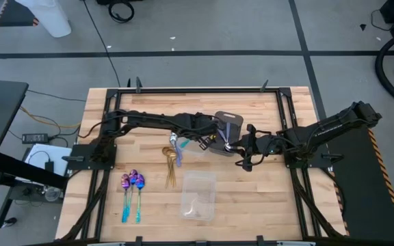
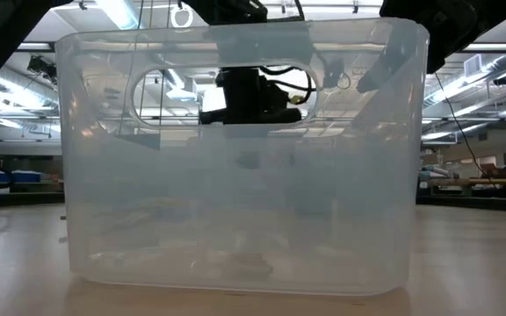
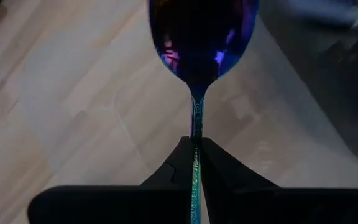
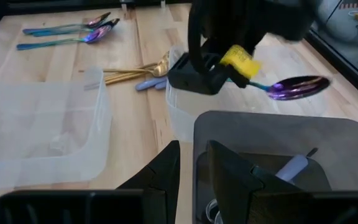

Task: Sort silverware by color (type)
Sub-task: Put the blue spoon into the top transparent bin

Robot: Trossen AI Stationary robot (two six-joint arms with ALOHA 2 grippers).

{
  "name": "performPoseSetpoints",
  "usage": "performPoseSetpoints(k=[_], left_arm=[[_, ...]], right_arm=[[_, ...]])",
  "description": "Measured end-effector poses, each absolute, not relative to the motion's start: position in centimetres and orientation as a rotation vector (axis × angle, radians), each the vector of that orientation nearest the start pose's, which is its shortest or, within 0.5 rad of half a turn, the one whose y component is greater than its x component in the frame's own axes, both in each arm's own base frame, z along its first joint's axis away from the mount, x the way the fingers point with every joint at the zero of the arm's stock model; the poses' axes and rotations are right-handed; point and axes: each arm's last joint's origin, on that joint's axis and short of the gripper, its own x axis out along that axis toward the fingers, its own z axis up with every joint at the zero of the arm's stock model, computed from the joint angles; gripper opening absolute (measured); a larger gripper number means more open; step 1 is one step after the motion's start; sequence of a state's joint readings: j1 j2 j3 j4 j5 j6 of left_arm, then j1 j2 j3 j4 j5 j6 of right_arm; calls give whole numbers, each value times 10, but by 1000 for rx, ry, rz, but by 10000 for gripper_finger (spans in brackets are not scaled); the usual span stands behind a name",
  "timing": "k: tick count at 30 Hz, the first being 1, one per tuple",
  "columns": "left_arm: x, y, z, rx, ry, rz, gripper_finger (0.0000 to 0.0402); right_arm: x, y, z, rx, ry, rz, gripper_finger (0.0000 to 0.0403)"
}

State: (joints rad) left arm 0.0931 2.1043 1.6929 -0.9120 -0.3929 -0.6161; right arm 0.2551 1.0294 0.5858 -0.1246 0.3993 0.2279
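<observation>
An iridescent purple-blue spoon (image 3: 199, 37) is pinched by its teal handle between the closed fingers of the left gripper (image 3: 196, 144), held in the air beside the dark grey tray (image 4: 278, 134). The right gripper (image 4: 192, 163) clamps that tray's wall. Two purple spoons (image 1: 133, 182) and the gold spoons (image 1: 170, 158) lie on the table (image 1: 265, 205), near a clear plastic tray (image 1: 198, 195).

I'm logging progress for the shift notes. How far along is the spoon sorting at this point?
Partly done. Two purple spoons lie together on the table's left, with gold spoons grouped beside them. In hand: the left gripper is shut on another purple spoon, and the right gripper grips the dark grey tray's edge. A pale-handled piece is in that tray, still to sort.
</observation>
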Motion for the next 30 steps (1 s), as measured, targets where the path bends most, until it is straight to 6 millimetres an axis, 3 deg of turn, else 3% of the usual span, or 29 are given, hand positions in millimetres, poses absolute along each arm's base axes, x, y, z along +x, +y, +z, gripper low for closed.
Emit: performPoseSetpoints(k=[8, 15, 23, 30], left_arm=[[424, 54, 181, -333, 1202, 789, 21], [425, 54, 180, -349, 1195, 779, 23], [424, 55, 184, -409, 1203, 749, 102], [416, 51, 217, -426, 1132, 737, 148]], right_arm=[[206, 42, 228, 36, 523, -199, 94], [206, 43, 228, 36, 521, -199, 94], [206, 42, 228, 36, 520, -199, 93], [207, 42, 228, 36, 518, -199, 94]])
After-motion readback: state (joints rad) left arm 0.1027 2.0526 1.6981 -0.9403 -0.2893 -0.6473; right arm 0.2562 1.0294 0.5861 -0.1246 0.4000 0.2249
